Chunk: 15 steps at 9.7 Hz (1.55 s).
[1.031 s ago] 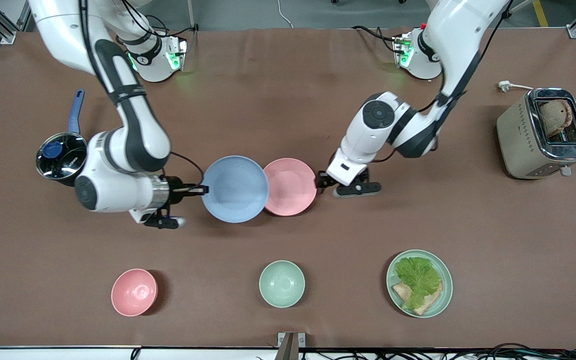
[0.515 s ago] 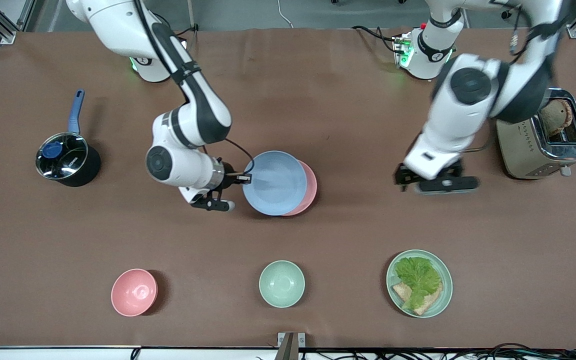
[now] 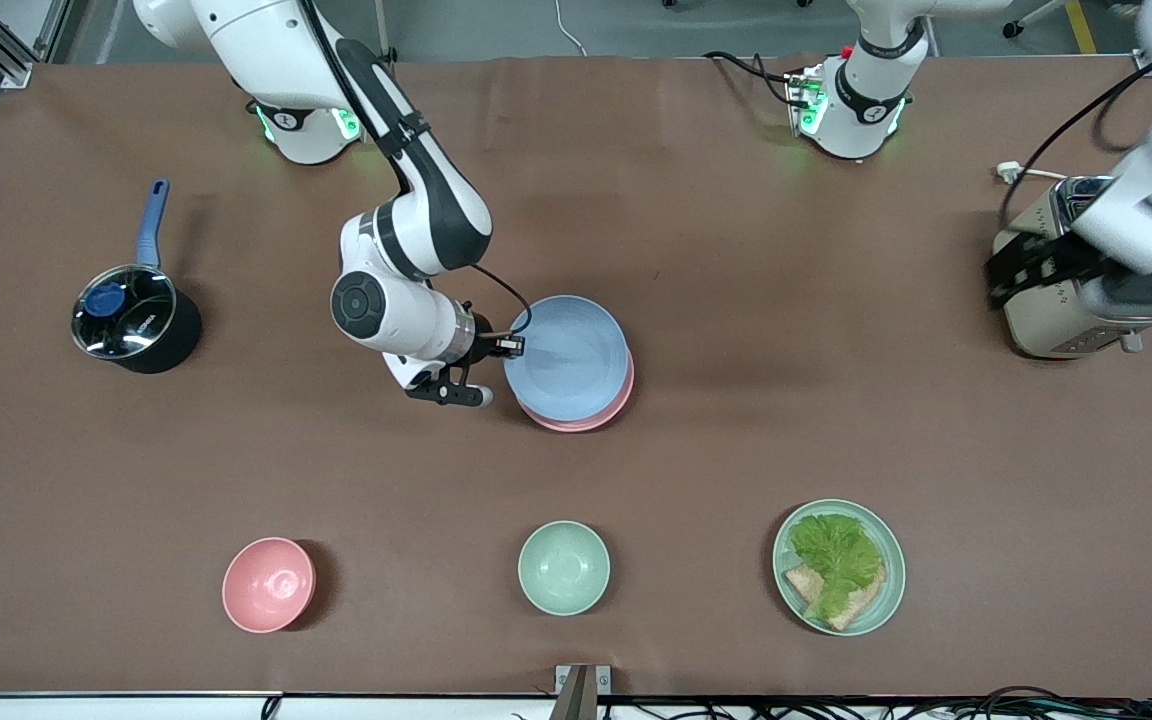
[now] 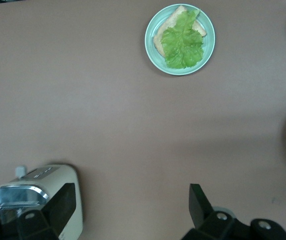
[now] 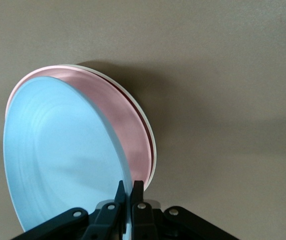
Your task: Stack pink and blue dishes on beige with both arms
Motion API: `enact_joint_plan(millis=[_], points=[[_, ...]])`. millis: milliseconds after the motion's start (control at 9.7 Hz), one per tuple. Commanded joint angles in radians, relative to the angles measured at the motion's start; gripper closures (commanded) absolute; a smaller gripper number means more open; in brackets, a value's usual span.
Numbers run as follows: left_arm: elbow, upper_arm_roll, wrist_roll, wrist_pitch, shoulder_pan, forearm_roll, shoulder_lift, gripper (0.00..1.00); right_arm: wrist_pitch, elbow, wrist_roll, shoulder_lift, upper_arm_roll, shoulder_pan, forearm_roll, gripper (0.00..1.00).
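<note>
My right gripper (image 3: 514,346) is shut on the rim of the light blue plate (image 3: 566,355) at mid-table. The blue plate lies almost squarely over the pale pink plate (image 3: 578,423), of which only a crescent shows. In the right wrist view the fingers (image 5: 138,189) pinch the blue plate (image 5: 58,155), which tilts above the pink plate (image 5: 118,115). A thin cream rim of the beige plate (image 5: 152,145) shows under the pink one; the front view hides it. My left gripper (image 3: 1086,280) hangs open and empty over the toaster (image 3: 1046,320), also open in its wrist view (image 4: 130,205).
A mint plate with lettuce and bread (image 3: 839,566), a mint bowl (image 3: 563,567) and a pink bowl (image 3: 268,584) stand nearer the front camera. A lidded pot (image 3: 131,320) sits toward the right arm's end. The toaster (image 4: 33,192) stands at the left arm's end.
My right gripper carried the blue plate sideways until it covers the pink plate. My left gripper left the pink plate's rim and swung up and away to the toaster.
</note>
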Motion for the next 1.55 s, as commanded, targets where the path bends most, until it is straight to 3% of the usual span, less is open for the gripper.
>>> enact_joint_plan(millis=[0,103,309,412,722,825,1031,1134,1443], points=[[0.051,-0.002,0.026,-0.131,0.029,-0.022,-0.047,0.00,0.038,-0.040,0.011,-0.019,-0.007,0.027,0.018,0.55],[0.038,-0.001,0.028,-0.139,0.032,-0.021,-0.067,0.00,0.031,-0.040,0.045,-0.021,-0.007,0.029,0.018,0.01],[0.078,0.002,0.023,-0.143,0.034,-0.019,-0.046,0.00,0.024,-0.032,0.151,-0.069,-0.042,0.027,-0.053,0.00],[0.098,0.002,0.025,-0.145,0.034,-0.021,-0.026,0.00,0.003,-0.017,0.157,-0.111,-0.090,0.029,-0.159,0.00],[0.115,0.006,0.026,-0.151,0.034,-0.035,-0.010,0.00,-0.309,0.139,0.158,-0.220,-0.240,0.021,-0.427,0.00],[0.101,0.047,0.019,-0.178,0.022,-0.054,-0.021,0.00,-0.409,0.187,0.151,-0.247,-0.306,0.023,-0.495,0.00],[0.095,0.055,0.011,-0.186,0.021,-0.068,-0.023,0.00,-0.424,0.222,0.143,-0.292,-0.374,-0.008,-0.522,0.00],[0.095,0.055,0.008,-0.186,0.020,-0.070,-0.024,0.00,-0.424,0.233,0.102,-0.313,-0.357,-0.093,-0.528,0.00],[0.103,0.054,0.005,-0.182,0.025,-0.067,-0.013,0.00,-0.477,0.256,-0.160,-0.401,-0.166,-0.462,-0.528,0.00]])
